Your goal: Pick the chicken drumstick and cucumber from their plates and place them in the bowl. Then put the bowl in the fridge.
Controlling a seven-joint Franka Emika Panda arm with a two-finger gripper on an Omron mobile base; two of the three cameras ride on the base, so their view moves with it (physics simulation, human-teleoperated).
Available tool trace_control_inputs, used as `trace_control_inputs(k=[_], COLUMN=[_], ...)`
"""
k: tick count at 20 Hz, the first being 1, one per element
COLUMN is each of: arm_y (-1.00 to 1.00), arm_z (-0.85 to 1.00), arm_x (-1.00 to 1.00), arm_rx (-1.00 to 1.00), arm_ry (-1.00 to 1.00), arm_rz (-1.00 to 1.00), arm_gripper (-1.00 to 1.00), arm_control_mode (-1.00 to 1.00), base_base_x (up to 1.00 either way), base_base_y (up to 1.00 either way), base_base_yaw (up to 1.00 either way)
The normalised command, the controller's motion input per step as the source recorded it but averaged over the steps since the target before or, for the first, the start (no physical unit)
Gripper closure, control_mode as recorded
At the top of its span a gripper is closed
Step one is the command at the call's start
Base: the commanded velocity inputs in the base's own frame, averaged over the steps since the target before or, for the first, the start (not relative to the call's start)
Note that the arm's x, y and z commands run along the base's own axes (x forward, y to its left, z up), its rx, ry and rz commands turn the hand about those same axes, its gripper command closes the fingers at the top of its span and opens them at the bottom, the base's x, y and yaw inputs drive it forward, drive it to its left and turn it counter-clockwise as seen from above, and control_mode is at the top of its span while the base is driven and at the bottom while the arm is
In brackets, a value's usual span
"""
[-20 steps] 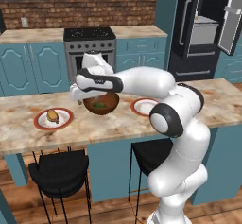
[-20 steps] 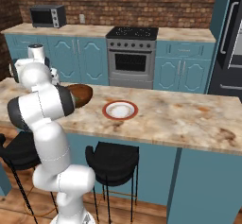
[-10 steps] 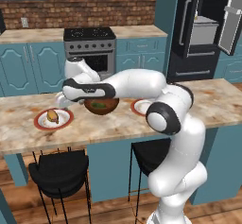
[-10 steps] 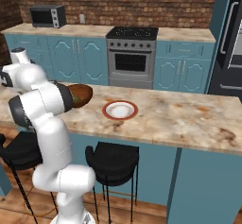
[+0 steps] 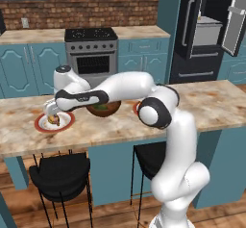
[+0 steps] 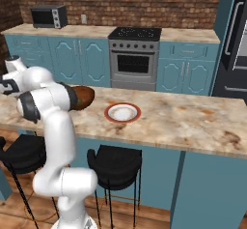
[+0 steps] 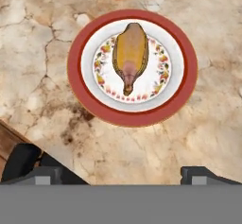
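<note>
While the jaws (image 7: 121, 171) stand spread wide and empty, they hang over the chicken drumstick (image 7: 130, 54), which lies along the middle of its red-rimmed plate (image 7: 78, 83) on the marbled bench (image 7: 42, 43). In the hand view the meat sits ahead of the two dark finger tips, thick end away and narrow end pointing back toward them, with nothing touching it yet.

A second ago the hand was above the bowl (image 5: 103, 109); since then the arm has swung out to its left, and in the left base view the hand now sits just over the drumstick's plate at the bench's left part. The bowl stays just beside that plate, and something green shows inside it, which is probably the cucumber, though it is too small to be sure. The other plate (image 6: 123, 112) looks bare in the right base view, which fits that reading.

Judged from this, the first item seems delivered and the drumstick is the step in hand. The next move calls for a descent with the fingers on either side of the narrow width of the meat. Far behind, the fridge (image 5: 204, 30) stands with its door open, ready for the bowl later.
</note>
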Motion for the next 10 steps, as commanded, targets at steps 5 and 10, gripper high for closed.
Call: trace_control_inputs(k=[5,10], arm_y=[0.25,0.19], arm_z=[-0.25,-0.2], arm_x=[0.57,0.51], arm_rx=[-0.13,-0.06], arm_ry=[0.04,0.05], arm_rz=[0.0,0.0], arm_gripper=[-1.0,-1.0], arm_control_mode=[-1.0,-1.0], base_base_x=[0.0,0.0], base_base_y=[0.0,0.0], base_base_yaw=[0.0,0.0])
